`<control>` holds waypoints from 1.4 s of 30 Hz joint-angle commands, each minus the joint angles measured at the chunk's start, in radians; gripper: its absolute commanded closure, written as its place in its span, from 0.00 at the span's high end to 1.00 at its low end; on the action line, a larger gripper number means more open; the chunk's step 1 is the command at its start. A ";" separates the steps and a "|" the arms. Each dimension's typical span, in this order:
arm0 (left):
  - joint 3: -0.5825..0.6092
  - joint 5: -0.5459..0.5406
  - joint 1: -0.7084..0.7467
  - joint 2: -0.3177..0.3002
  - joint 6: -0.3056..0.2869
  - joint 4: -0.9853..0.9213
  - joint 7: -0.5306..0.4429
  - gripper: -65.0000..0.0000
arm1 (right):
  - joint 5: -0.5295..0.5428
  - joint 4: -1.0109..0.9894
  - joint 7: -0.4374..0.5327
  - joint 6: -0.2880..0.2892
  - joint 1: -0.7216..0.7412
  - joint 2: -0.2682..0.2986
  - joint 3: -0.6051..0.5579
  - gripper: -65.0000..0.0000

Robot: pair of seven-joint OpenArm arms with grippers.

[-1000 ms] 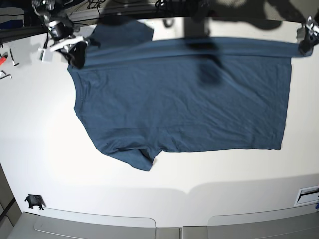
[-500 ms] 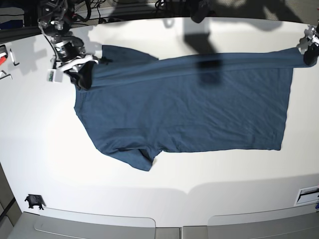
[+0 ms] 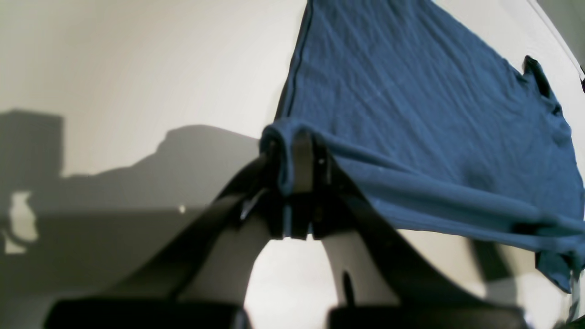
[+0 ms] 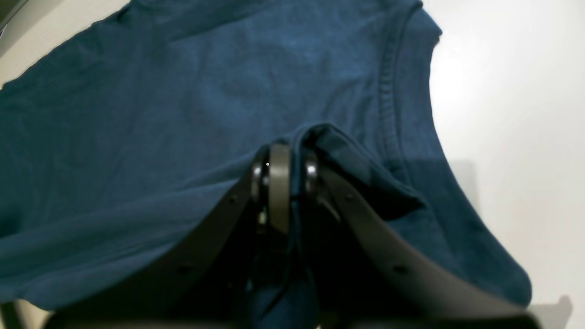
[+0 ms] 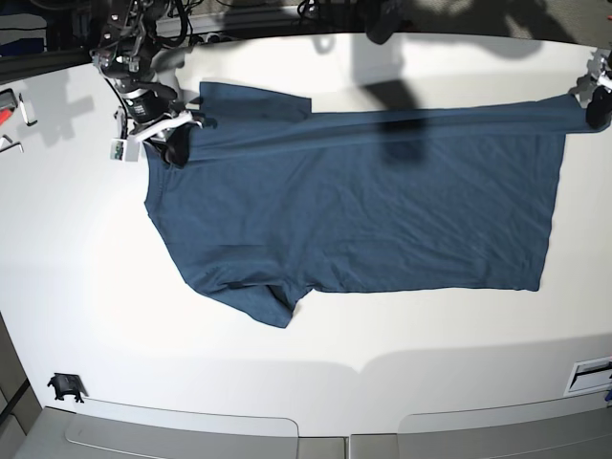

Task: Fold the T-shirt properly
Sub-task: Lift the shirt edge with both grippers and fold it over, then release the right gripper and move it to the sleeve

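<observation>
Jaws of the right gripper pinched the T-shirt by its collar; the left gripper clamped the hem corner. Between them, one edge hung raised and taut; the rest lay on the white table.

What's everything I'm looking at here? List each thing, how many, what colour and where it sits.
T-shirt: one, dark teal-blue, spread across the middle of the table, far edge lifted and stretched between the two grippers.
Table: one, white, under everything.
Small tools: a few, one with a red part, at the table's far left edge in the base view; too small to name.
Small black object: one, near the table's front left corner; too small to name.
Cables: several, black, behind the table's far edge.
Right gripper: one, black, shut on the shirt beside the neckline.
Left gripper: one, black, shut on the shirt's hem corner.
</observation>
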 commanded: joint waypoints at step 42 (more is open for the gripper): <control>-0.212 0.035 0.061 -0.155 0.002 0.249 -0.079 0.35 | 0.411 0.106 -0.161 0.022 -0.293 -0.005 0.220 0.55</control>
